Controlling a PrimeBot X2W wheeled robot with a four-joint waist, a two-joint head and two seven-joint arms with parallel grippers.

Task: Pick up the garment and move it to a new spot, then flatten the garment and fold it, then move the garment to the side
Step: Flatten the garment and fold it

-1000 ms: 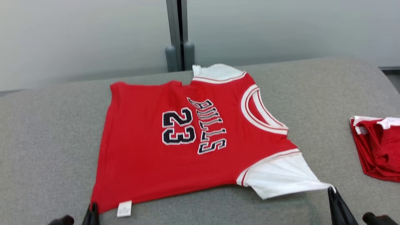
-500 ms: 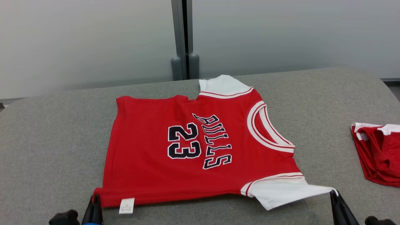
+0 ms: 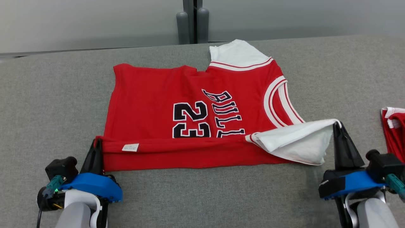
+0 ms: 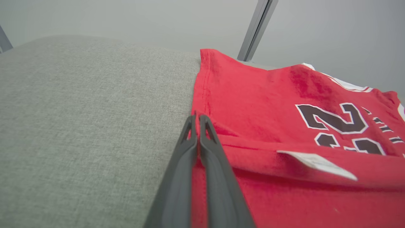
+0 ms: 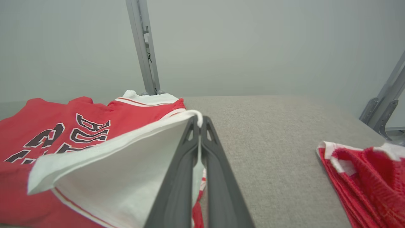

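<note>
Garment [image 3: 152,104], a red jersey with white sleeves, lies spread on the grey counter [image 3: 47,95] directly in front of the upright post [image 3: 190,19], its far sleeve [image 3: 237,53] nearest the post's foot; the body is flat and largely free of creases, so relocation and flattening are judged complete. Left end effector [image 3: 96,144] is clenched on the red hem corner, on the side of the garment farthest from the post and to the post's left; the left wrist view confirms both fingers pressed together with red cloth between them [image 4: 197,118]. Right end effector [image 3: 337,126] is clenched on the tip of the near white sleeve [image 3: 294,139], to the post's right; that sleeve is raised clear of the counter and turned toward the post, its underside showing in the right wrist view [image 5: 198,122]. The edge farthest from the post is doubled over the body in a narrow band, with the white label [image 3: 130,147] facing up and the lower part of the lettering covered; the first fold is therefore judged begun but not laid down. Outstanding: finishing this fold, any further fold, release, and transfer to the side. A second red garment [image 3: 394,133], bunched, sits well to the post's right, apart from the work.
</note>
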